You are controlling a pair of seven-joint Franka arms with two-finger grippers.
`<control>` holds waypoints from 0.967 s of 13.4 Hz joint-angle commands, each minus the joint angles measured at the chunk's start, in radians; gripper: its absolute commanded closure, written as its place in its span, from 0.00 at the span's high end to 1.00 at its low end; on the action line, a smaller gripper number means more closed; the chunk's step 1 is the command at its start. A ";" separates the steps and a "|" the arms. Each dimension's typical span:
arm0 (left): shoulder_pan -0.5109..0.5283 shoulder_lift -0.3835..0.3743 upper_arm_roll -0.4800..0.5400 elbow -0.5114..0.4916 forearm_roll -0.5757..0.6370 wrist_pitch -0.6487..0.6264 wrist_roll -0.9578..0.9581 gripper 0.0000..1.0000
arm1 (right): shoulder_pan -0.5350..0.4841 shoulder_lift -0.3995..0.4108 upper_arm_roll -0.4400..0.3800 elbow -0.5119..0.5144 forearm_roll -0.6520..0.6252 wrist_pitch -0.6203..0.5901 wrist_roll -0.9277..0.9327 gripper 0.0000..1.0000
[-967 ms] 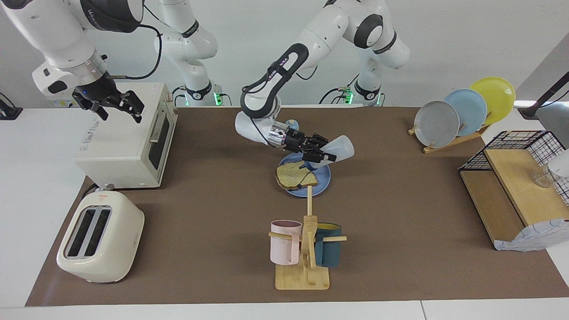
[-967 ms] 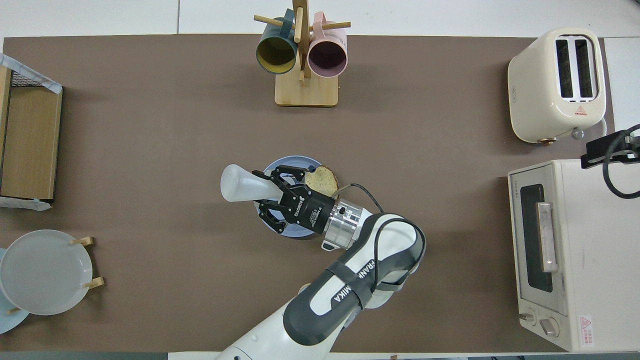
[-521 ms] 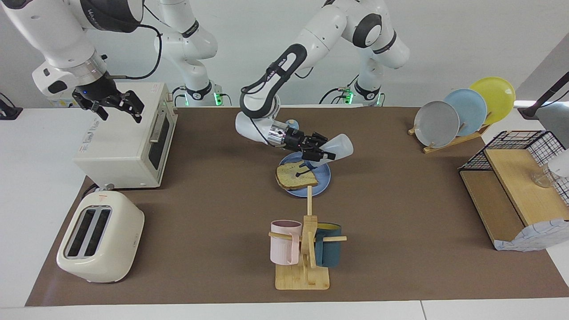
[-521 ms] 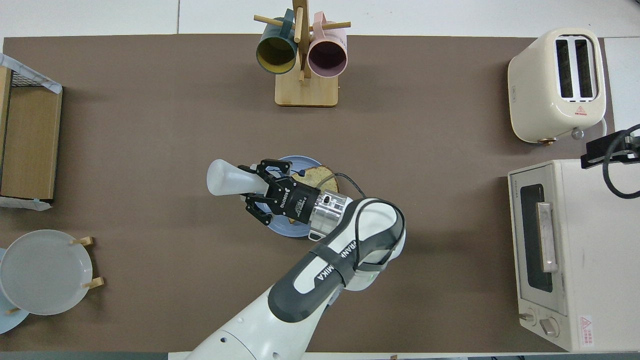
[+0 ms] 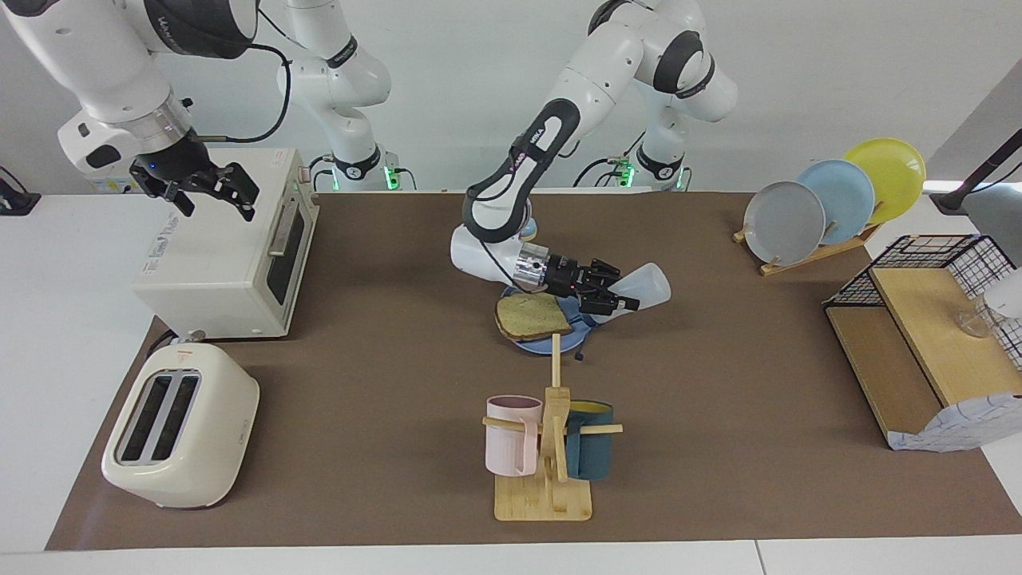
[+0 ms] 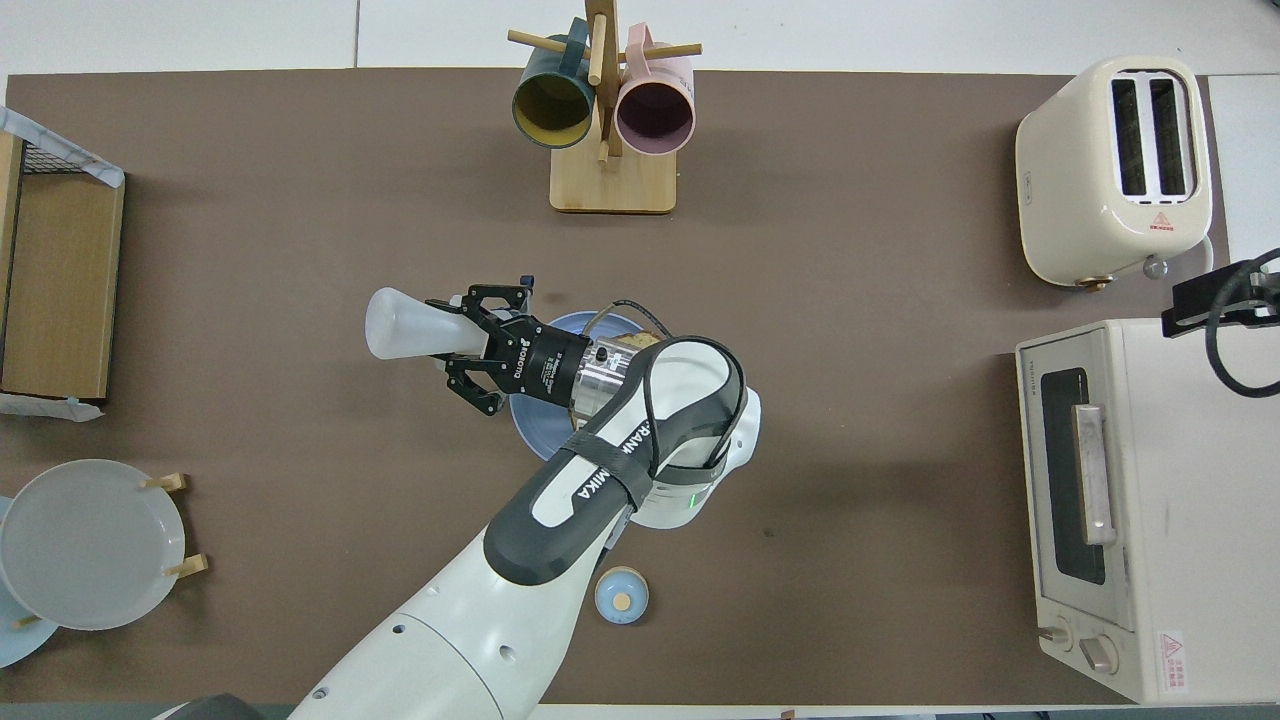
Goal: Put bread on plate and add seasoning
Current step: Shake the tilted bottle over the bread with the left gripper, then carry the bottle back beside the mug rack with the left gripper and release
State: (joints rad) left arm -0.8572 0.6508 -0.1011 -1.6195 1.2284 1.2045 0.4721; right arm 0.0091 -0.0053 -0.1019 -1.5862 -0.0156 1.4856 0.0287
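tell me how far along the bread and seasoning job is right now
Done: the bread lies on the plate. In hand: the left gripper is shut on the seasoning, tipped on its side over the plate's edge toward the left arm's end. Whether seasoning has landed cannot be seen. Left: probably finishing the shake and setting the bottle down. The right gripper waits open over the toaster oven.

I see open mat around the plate (image 5: 576, 339); only the mug rack (image 5: 551, 447) stands near, farther from the robots, and a small blue-topped jar, closer to them.

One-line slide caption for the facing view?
Left gripper holds the tilted seasoning bottle beside the plated bread; right gripper waits.
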 commanded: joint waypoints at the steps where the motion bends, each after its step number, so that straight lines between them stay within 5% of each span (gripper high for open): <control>1: -0.077 -0.007 0.012 0.045 -0.082 -0.029 0.005 0.00 | -0.003 -0.024 -0.001 -0.029 -0.004 0.021 -0.016 1.00; 3: -0.037 -0.041 0.015 0.081 -0.145 -0.008 -0.010 0.00 | -0.003 -0.024 -0.001 -0.029 -0.004 0.019 -0.016 1.00; 6: 0.091 -0.180 0.015 0.081 -0.312 0.183 -0.192 0.00 | -0.003 -0.024 -0.001 -0.029 -0.004 0.019 -0.016 1.00; 9: 0.303 -0.298 0.014 0.063 -0.563 0.488 -0.322 0.00 | -0.003 -0.024 -0.001 -0.029 -0.004 0.019 -0.016 1.00; 13: 0.495 -0.304 0.014 0.012 -0.815 0.864 -0.450 0.00 | -0.003 -0.024 -0.001 -0.029 -0.004 0.019 -0.016 1.00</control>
State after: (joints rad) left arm -0.4229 0.3554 -0.0743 -1.5305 0.4896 1.8965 0.1269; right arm 0.0091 -0.0054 -0.1019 -1.5862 -0.0156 1.4856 0.0287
